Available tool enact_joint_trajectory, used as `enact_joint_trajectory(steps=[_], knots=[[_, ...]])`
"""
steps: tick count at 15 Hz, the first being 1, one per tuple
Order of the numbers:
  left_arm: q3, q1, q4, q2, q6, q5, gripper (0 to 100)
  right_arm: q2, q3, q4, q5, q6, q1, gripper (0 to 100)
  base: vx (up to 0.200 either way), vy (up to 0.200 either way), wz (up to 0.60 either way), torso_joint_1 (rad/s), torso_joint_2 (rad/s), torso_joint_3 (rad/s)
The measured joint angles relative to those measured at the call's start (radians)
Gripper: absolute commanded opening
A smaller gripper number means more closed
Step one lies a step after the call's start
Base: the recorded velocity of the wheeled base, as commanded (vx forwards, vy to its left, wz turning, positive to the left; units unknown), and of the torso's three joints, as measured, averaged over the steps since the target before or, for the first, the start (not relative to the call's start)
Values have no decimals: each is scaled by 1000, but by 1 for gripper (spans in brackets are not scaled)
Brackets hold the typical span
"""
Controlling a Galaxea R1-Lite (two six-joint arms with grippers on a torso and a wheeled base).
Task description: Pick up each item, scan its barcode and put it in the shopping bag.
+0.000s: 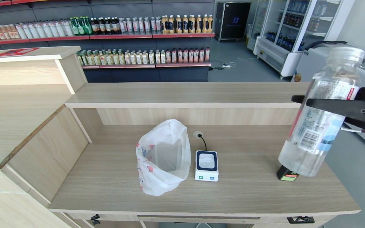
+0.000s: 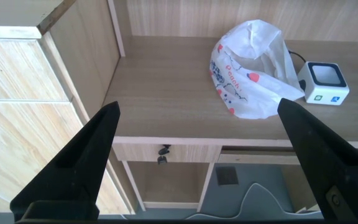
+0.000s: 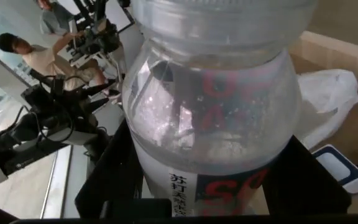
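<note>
My right gripper [image 1: 323, 106] is shut on a clear plastic bottle [image 1: 320, 117] with a clear cap, holding it tilted high above the right end of the counter; its barcode label faces the head camera. Up close the same bottle [image 3: 213, 118] sits between the black fingers [image 3: 114, 180]. A white shopping bag [image 1: 163, 156] stands open at the counter's middle, and a small white barcode scanner [image 1: 206, 165] sits just to its right. My left gripper [image 2: 197, 162] hangs open off the counter's front left, with the bag [image 2: 250, 71] and scanner [image 2: 325, 82] beyond it.
A small dark item [image 1: 286, 174] lies on the counter [image 1: 249, 190] beneath the raised bottle. A raised ledge [image 1: 185, 95] runs along the counter's back and a wooden side panel [image 1: 49, 152] closes its left. Shelves of drinks stand behind.
</note>
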Motion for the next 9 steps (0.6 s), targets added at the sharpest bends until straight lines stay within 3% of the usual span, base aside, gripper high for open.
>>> enact_joint_trajectory(steps=[1, 2, 4, 5, 9], knots=[[0, 0, 0, 0, 0, 0, 100, -6, 41, 7, -24, -87, -52, 0, 0, 0, 0, 0, 0, 0], [0, 0, 0, 0, 0, 0, 100, -10, 76, 33, -123, -174, -90, 0, 0, 0, 0, 0, 0, 0], [0, 0, 0, 0, 0, 0, 100, -16, 118, 157, -420, -325, -128, 0, 0, 0, 0, 0, 0, 0], [0, 0, 0, 0, 0, 0, 100, -19, 131, 223, -521, -379, -143, 0, 0, 0, 0, 0, 0, 0], [0, 0, 0, 0, 0, 0, 100, -29, 169, 244, -677, -554, -168, 0, 0, 0, 0, 0, 0, 0]])
